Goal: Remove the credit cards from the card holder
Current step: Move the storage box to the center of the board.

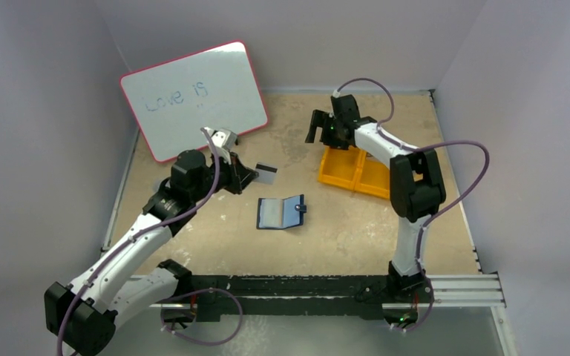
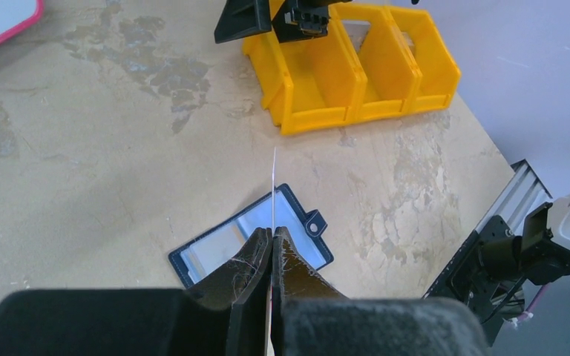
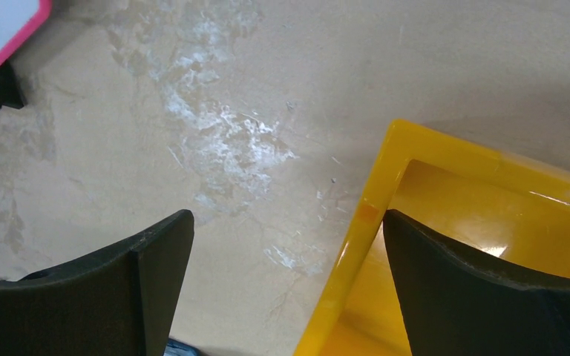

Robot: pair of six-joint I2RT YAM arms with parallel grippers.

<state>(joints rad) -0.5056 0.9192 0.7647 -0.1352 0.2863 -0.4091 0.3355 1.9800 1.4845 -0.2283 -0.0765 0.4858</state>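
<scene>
One counter (image 1: 193, 245) carries it all: the orange tray (image 1: 371, 178) lies at 2 o'clock from the open card holder (image 1: 282, 213), and the right hand (image 1: 318, 127) is spread wide and empty over the tray's 10 o'clock corner. The left hand (image 1: 252, 176) is pressed together on one credit card (image 1: 266, 172), raised at 11 o'clock from the holder. Judgement: keep the pinch firm on so thin an edge, carry level, lower before letting go; whether more cards sit in the pale pockets cannot be told.
</scene>
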